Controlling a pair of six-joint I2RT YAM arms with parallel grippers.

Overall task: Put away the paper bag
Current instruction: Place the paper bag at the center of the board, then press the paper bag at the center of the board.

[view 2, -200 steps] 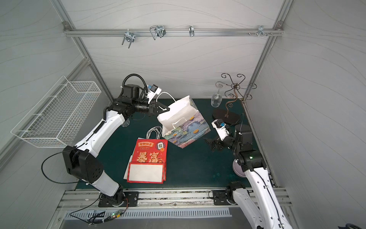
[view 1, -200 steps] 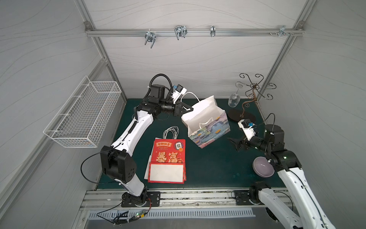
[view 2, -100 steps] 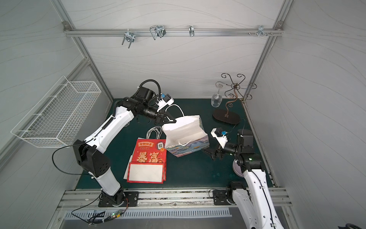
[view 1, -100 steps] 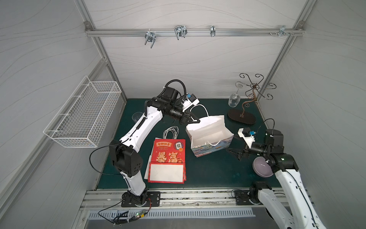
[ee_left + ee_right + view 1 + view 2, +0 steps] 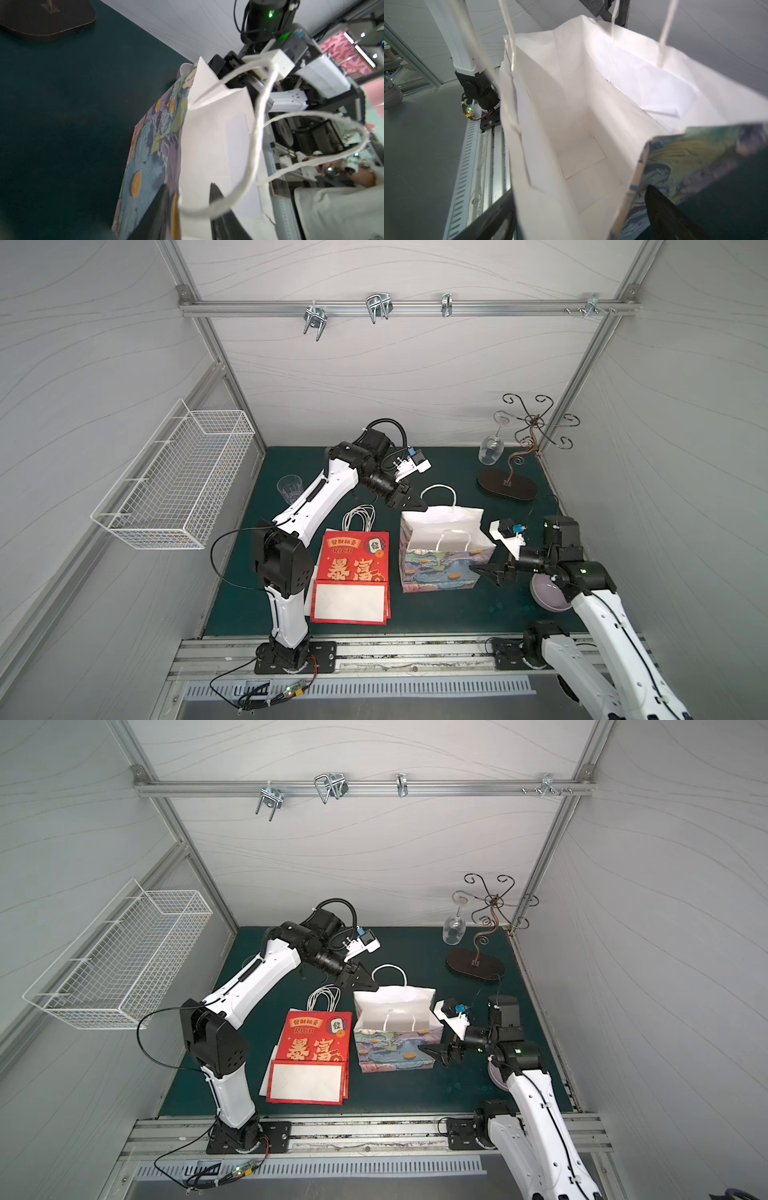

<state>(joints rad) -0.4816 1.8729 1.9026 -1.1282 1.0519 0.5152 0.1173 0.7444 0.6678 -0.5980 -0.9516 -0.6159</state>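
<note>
The paper bag (image 5: 440,568) stands upright on the green mat (image 5: 457,614) with its mouth open upward. It is just beside the flat red bags (image 5: 353,568) and between my two pincers.

My left pincer (image 5: 415,506) is at the far top corner of the bag, on the side of the red bags. In the left wrist view its two fingers (image 5: 216,199) are parted. The white wall of the bag passes between them with open space beside it, so this pincer is spread and pinches nothing. One cord handle (image 5: 255,128) loops across near that finger.

My right pincer (image 5: 484,577) is at the opposite end of the bag, toward the near side. Its fingers (image 5: 670,216) stand wide apart, and in the right wrist view the narrow end wall of the bag lies between them. Whether they touch the paper, I cannot tell.

Near my right arm the purple bowl (image 5: 544,595) lies on the mat. The wire basket (image 5: 178,477) hangs on the left wall, well apart from the bag.
</note>
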